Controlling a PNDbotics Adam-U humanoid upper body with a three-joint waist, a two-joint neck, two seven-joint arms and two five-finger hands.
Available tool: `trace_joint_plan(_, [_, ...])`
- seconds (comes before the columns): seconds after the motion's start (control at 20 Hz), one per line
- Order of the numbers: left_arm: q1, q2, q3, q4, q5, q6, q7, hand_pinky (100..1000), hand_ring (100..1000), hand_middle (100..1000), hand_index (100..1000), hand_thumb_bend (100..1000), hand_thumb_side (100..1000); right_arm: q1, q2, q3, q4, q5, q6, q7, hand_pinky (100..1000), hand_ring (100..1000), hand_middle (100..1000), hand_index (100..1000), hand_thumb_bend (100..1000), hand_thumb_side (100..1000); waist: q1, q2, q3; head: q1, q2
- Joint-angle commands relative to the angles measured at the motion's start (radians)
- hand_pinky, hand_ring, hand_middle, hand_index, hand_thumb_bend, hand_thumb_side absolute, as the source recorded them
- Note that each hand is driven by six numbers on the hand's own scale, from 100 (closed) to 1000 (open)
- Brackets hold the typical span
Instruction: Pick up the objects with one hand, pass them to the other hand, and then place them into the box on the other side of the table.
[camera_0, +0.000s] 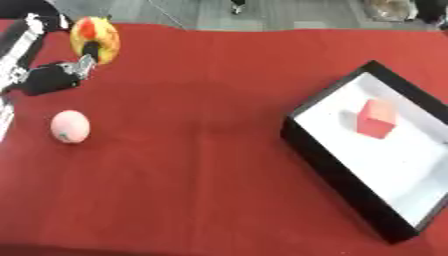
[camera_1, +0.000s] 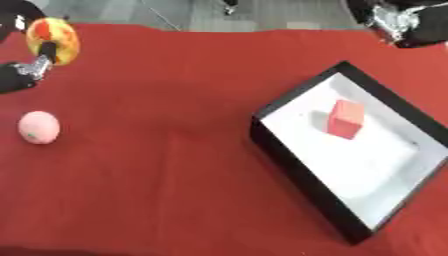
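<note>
A yellow and red rounded object (camera_0: 96, 37) is at the far left of the red table (camera_0: 201, 150). My left hand (camera_0: 54, 77) reaches up to it, and a dark finger (camera_0: 90, 50) curls over its front. A pink ball (camera_0: 70, 126) lies on the cloth below that hand, apart from it. The black box with a white floor (camera_0: 319, 160) stands askew on the right and holds a red block (camera_0: 377, 118). My right hand (camera_1: 409, 24) shows in the right eye view at the top right corner, beyond the box; its fingers are not clear.
The table's far edge runs along the top, with grey floor behind it. The box's black wall stands raised on its left side. Bare red cloth lies between the pink ball and the box.
</note>
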Motion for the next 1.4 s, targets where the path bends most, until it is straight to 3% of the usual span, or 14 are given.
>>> trace_joint_plan(0.05, [-0.008, -0.03, 0.001, -0.02, -0.014, -0.025, 0.04, 983, 729, 534, 542, 100, 394, -0.035, 0.007, 0.024, -0.003, 0.045, -0.031, 0.019, 1000, 886, 945, 936, 100, 202, -0.014, -0.041, 0.002, -0.019, -0.002])
trace_joint_plan(0.65, [-0.001, -0.155, -0.045, -0.043, -0.038, -0.103, 0.056, 979, 719, 528, 540, 100, 427, -0.088, 0.071, 0.113, 0.039, 0.155, -0.116, 0.076, 994, 883, 936, 933, 100, 203, -0.031, -0.036, 0.024, -0.043, 0.002])
trace_joint_plan(1.05, [-0.011, -0.221, -0.066, -0.047, -0.085, -0.155, 0.074, 956, 719, 532, 542, 100, 429, -0.133, 0.107, 0.152, 0.072, 0.196, -0.134, 0.106, 991, 885, 939, 938, 100, 181, -0.043, -0.034, 0.047, -0.077, 0.011])
trace_joint_plan(1.4, [-0.023, -0.281, -0.09, -0.054, -0.151, -0.208, 0.105, 922, 712, 531, 542, 100, 406, -0.165, 0.139, 0.181, 0.125, 0.217, -0.111, 0.138, 988, 866, 929, 934, 100, 194, -0.052, -0.035, 0.076, -0.144, 0.025])
